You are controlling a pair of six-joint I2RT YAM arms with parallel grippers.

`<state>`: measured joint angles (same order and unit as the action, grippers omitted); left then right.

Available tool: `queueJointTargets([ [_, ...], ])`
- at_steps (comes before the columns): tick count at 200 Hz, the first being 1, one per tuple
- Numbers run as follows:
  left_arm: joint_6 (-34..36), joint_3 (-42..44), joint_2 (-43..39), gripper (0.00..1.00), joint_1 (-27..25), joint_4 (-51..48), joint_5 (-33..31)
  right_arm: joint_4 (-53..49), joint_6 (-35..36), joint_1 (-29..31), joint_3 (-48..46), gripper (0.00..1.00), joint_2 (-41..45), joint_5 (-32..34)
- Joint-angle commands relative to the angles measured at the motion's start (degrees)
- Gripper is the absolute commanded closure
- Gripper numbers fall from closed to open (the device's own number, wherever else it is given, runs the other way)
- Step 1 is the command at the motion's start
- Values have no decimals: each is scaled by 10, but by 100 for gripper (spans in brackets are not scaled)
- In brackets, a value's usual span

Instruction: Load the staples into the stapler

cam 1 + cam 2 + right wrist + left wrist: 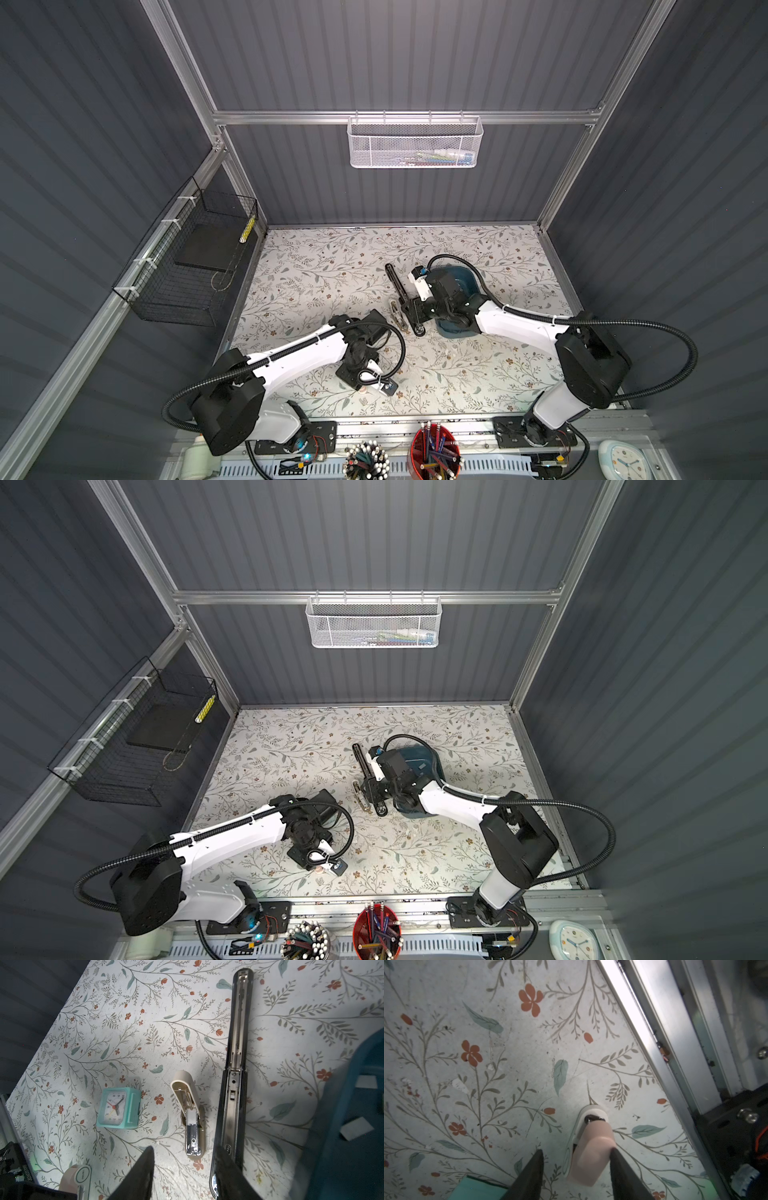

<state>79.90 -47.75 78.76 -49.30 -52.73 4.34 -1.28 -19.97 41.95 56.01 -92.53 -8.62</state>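
Hanging on the left wall, a black wire basket [183, 286] holds a dark flat slab. The left arm [299, 353] reaches low over the floral worktop [324, 266], elbow bent and wrist folded back toward the front rail. We note the left claw [575, 1150] pointing down with its jaws apart. The pink stapler [591, 1157], small, rounded plastic on a white base, sits between them. It rests against one finger [623, 1167], with a gap to the other. It is not lifted.

Near it sits a small square teal clock [117, 1107]. Next is the beige stapler [192, 1113], small and hinged open, its chrome channel bare. Close beside that lies the black stapler [239, 1043], long and thin, folded out flat with its metal rail facing up.

The right arm [515, 324] stretches in from the front right corner, its forearm passing over the blue tray [353, 1167]. The right claw [184, 1147] is spread and holds nothing. One finger [228, 1174] overlaps the black stapler's near end, and we cannot tell if it touches. The other finger stands on the far side of the beige stapler.

The staples [353, 1128], flat grey strips, lie loose inside the blue tray; we count at least two. The arm hides much of the tray in both top views.
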Motion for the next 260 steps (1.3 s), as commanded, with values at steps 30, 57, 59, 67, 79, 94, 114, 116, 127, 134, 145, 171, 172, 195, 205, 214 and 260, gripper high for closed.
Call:
queueJointTargets([
  [30,12,17,-34,37,-3,-20,-18,6,-7,-3,-5,51,-11,-13],
  [57,11,18,-33,40,-4,-13,-11,7,-9,-3,-2,51,-15,-18],
  [59,10,17,-32,40,-4,-12,-9,7,-10,-3,-2,51,-16,-18],
  [67,10,17,-28,41,-5,-10,-6,6,-10,-3,-2,51,-15,-18],
  [79,11,16,-21,44,-8,-5,-4,6,-10,-3,-2,51,-14,-17],
  [94,11,14,-10,46,-10,1,-5,6,-9,-3,-3,51,-13,-16],
  [114,11,11,3,47,-15,4,-8,7,-8,-3,-5,51,-12,-15],
  [116,11,11,4,48,-16,5,-8,7,-9,-2,-5,51,-12,-16],
  [127,8,10,10,50,-18,7,-10,7,-9,-3,-5,51,-11,-17],
  [134,7,7,14,53,-19,7,-11,8,-9,-3,-7,51,-12,-17],
  [145,6,3,20,59,-20,2,-10,9,-9,-4,-7,51,-12,-17],
  [171,4,0,27,67,-22,1,-6,12,-10,-4,-9,51,-11,-21],
  [172,4,1,27,68,-22,1,-6,12,-10,-4,-9,51,-11,-20],
  [195,0,3,26,78,-22,6,-12,17,-11,-6,-13,51,-10,-22],
  [205,-4,2,22,85,-22,9,-11,20,-13,-7,-16,52,-6,-21],
  [214,-16,-3,16,93,-22,15,-9,25,-18,-9,-23,53,1,-16],
  [260,-184,-108,3,100,29,69,-10,65,-37,-17,-86,51,87,43],
])
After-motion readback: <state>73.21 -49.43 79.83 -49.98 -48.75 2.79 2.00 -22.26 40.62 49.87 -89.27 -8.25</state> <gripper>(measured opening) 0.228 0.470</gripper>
